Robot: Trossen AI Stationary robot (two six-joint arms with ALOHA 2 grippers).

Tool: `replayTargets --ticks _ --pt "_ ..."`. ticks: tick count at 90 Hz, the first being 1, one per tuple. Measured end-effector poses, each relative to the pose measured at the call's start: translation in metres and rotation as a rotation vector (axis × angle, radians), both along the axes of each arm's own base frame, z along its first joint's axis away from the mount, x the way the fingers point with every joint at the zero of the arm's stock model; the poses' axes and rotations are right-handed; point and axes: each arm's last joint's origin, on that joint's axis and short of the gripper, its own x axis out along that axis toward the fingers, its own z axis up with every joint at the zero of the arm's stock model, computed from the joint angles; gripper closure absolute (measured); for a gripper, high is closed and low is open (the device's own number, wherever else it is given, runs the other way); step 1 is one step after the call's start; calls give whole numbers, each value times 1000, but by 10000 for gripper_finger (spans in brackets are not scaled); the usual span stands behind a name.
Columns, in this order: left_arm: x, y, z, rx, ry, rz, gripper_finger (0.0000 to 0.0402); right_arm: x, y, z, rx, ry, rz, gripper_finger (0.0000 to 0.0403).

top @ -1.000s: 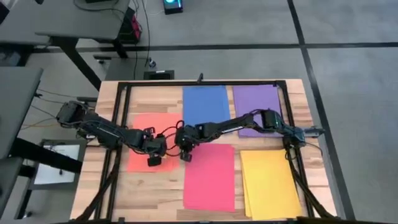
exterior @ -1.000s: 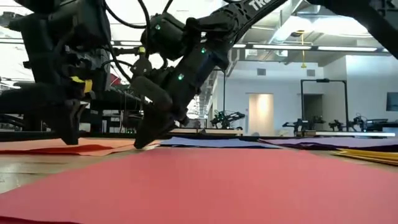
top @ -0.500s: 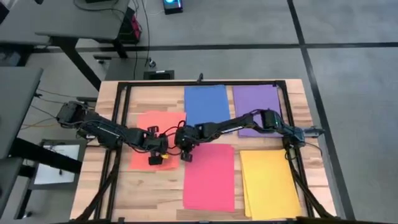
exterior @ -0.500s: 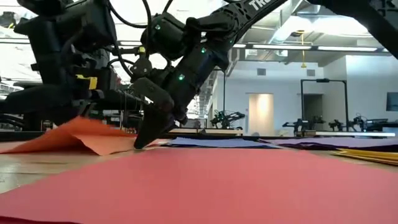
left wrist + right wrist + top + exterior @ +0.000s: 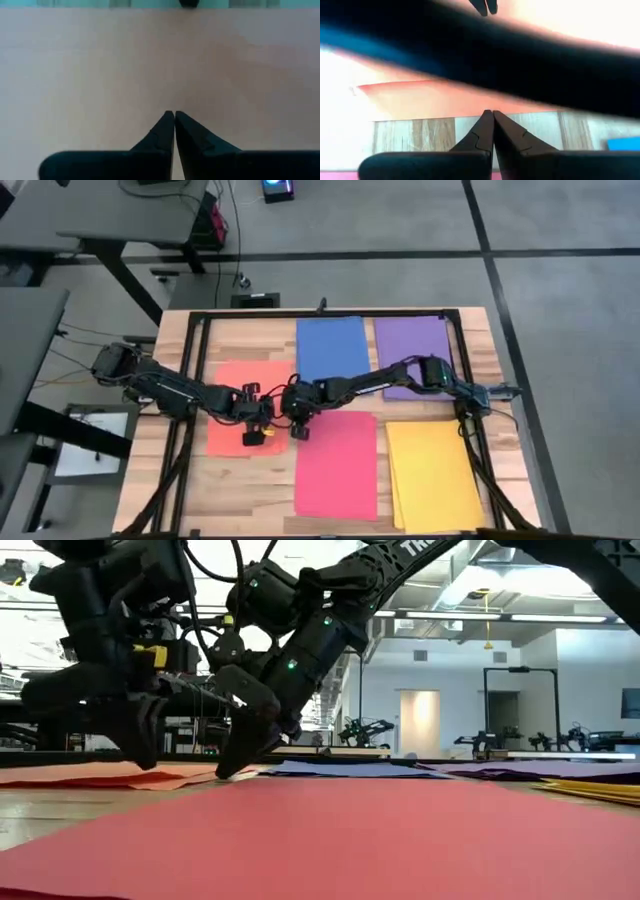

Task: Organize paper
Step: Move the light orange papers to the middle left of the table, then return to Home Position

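Observation:
A salmon-orange sheet (image 5: 235,395) lies flat on the table's left half. My left gripper (image 5: 253,438) is shut, pointing down at the sheet's near right corner (image 5: 143,762). In the left wrist view, salmon paper (image 5: 150,60) fills the space under its tips. My right gripper (image 5: 298,430) is shut and slants down at the same sheet's right edge, between it and the pink-red sheet (image 5: 337,465). Blue (image 5: 330,345), purple (image 5: 412,345) and yellow (image 5: 430,475) sheets lie flat, untouched. My left gripper's shut tips (image 5: 174,114) stand just over the orange sheet near its near right corner, pointing down; whether they touch it, I cannot tell. My right gripper's shut fingertips (image 5: 226,772) are set down at the orange sheet's right edge (image 5: 470,107), where paper meets bare wood. They come slanting down from the table's right. The sheet lies flat there.
A black metal frame (image 5: 200,360) runs around the tabletop. The two arms meet close together at the table's middle; my left arm shows as a dark band (image 5: 520,55) across the right wrist view. Bare wood (image 5: 250,480) lies in front of the orange sheet.
My left gripper has gone a little toward the right gripper and slightly up. Half a second ago the orange sheet's corner beside it stood up in a hump; now it lies flat again. My right gripper has kept still.

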Motion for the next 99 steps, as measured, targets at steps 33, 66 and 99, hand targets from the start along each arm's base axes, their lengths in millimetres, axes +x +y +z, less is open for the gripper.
replayTargets --ticks 33,66,99 --pt "6 12 9 -29 7 90 402 0 0 2 2 0 2 403" --pt "5 1 124 -145 -127 19 402 -45 12 133 90 -47 -2 403" --pt "-67 15 180 -282 -490 95 402 -219 25 162 336 -411 -168 403"
